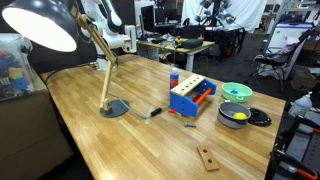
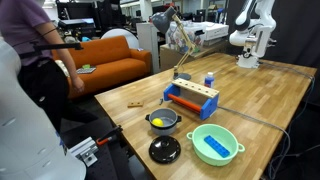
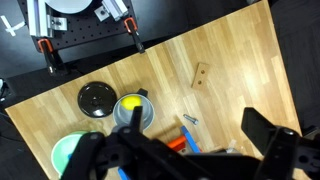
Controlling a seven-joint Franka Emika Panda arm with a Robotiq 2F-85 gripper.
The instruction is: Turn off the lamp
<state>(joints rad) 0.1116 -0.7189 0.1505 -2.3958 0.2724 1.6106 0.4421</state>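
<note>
With gripper (image 3: 185, 152) high, jaws apart — lower beside the lit lamp (image 1: 45, 28), find its switch, press gently without tipping it.

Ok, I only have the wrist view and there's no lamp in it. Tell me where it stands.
Observer: The lamp is outside your view. Its base stands on the table, on the far side of the toolbox from the pot.
Operator: Say whether it's on.
Observer: It is lit, glowing white inside.
Operator: Name anything near the base.
Observer: A small dark thing lies between base and toolbox. Whether it is a switch, I cannot tell.
</note>
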